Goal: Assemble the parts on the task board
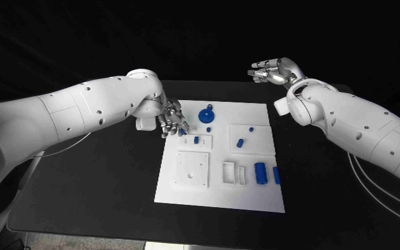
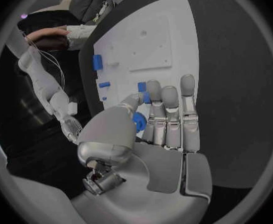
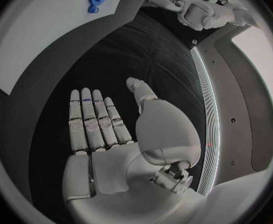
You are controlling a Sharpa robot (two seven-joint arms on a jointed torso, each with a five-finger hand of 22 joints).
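While the white task board point(image 1: 218, 187) lies mid-table point(image 1: 100, 203), the left hand point(image 1: 171, 120) hangs over its far-left corner, fingers point(image 2: 169, 112) close together, apparently pinching a small blue part point(image 2: 139, 121) against the thumb, though the view is partly blocked. Right hand point(image 1: 275, 72): raised beyond the board's far right corner, fingers point(image 3: 93, 119) extended, holding nothing. Blue parts on board: gear point(image 1: 206, 114), pegs point(image 1: 240, 143), cylinders point(image 1: 260, 173)
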